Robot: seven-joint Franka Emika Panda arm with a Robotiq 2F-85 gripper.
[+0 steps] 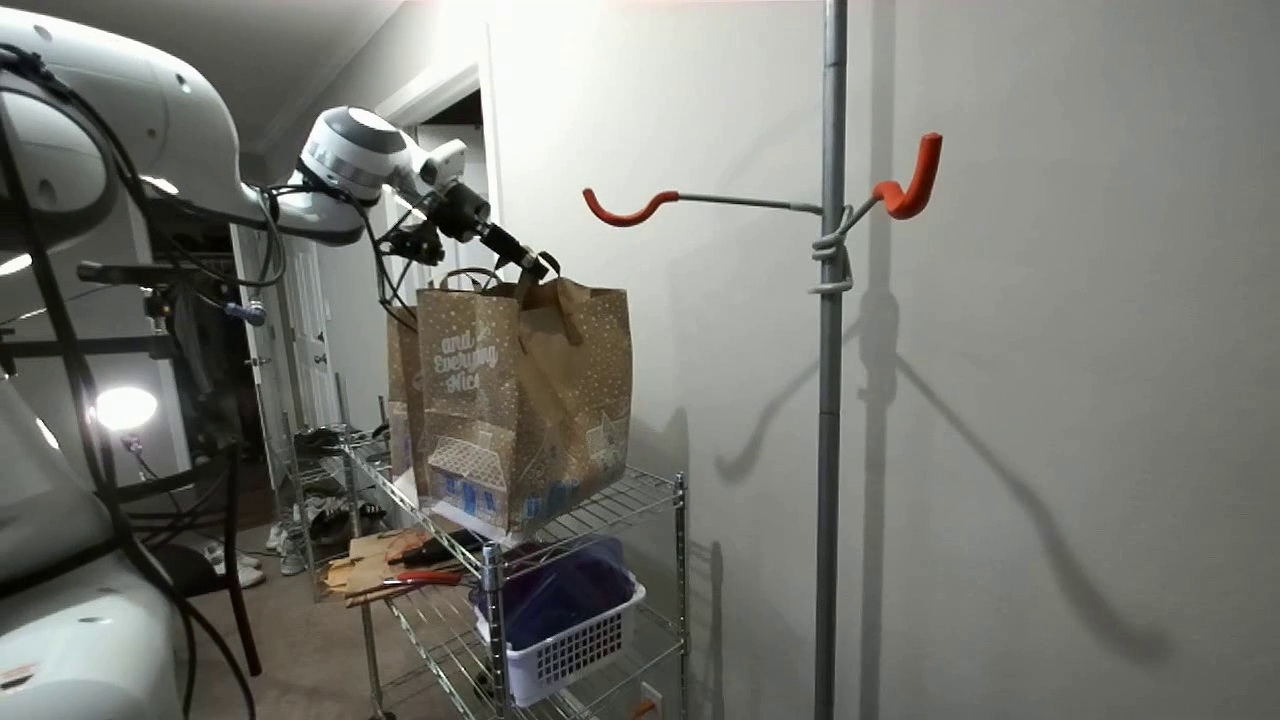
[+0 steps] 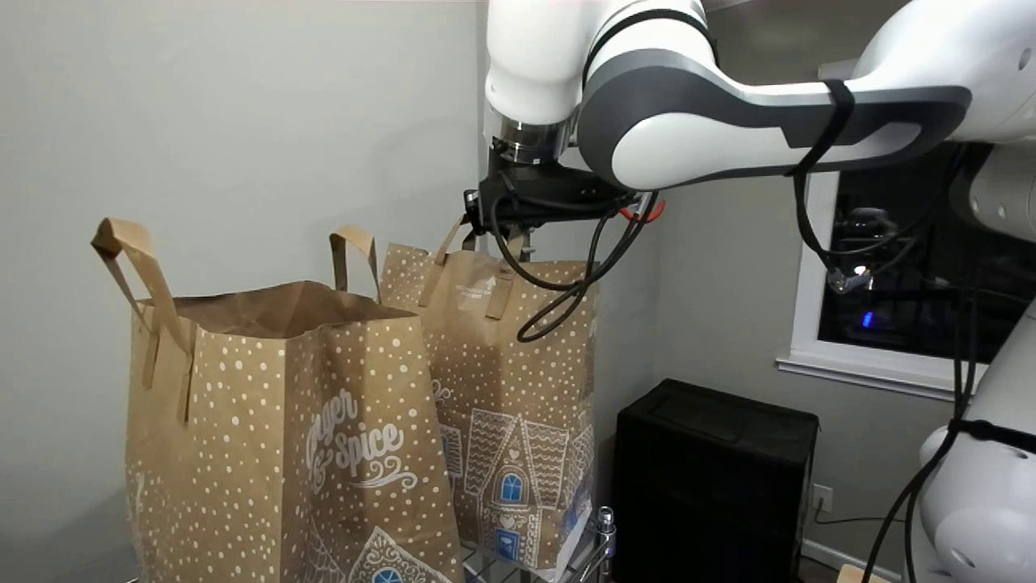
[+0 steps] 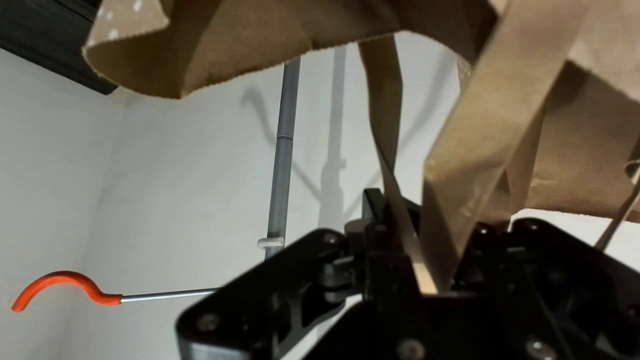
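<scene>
Gripper (image 1: 538,266) is holding its fingers (image 3: 372,202) together, clamping on the paper handle (image 3: 465,185) of a brown bag (image 2: 518,380); in the wrist view both legs of the handle are converging between the fingers. In an exterior view this bag is standing on the far side of a second bag (image 2: 267,453), which is filling the near left, its open mouth showing and its straps (image 2: 129,233) sticking up. Both bags are showing white dots and printed houses. The held bag is sitting over the top shelf of a wire rack (image 1: 493,600); whether its base is bearing on the wires cannot be told. Lower down, a white basket (image 1: 575,650) is holding something purple (image 1: 560,595), and to its left a red-handled tool (image 1: 425,578) is lying on flat brown sheets (image 1: 370,575). Right of the held bag, a grey pole (image 1: 832,450) is carrying red hooks (image 1: 628,218), all well apart from the bag. At the left, a lamp (image 1: 127,408) is glowing beyond a dark chair (image 1: 205,575). Right of both bags, a black box (image 2: 712,478) is standing near a window (image 2: 898,283).
</scene>
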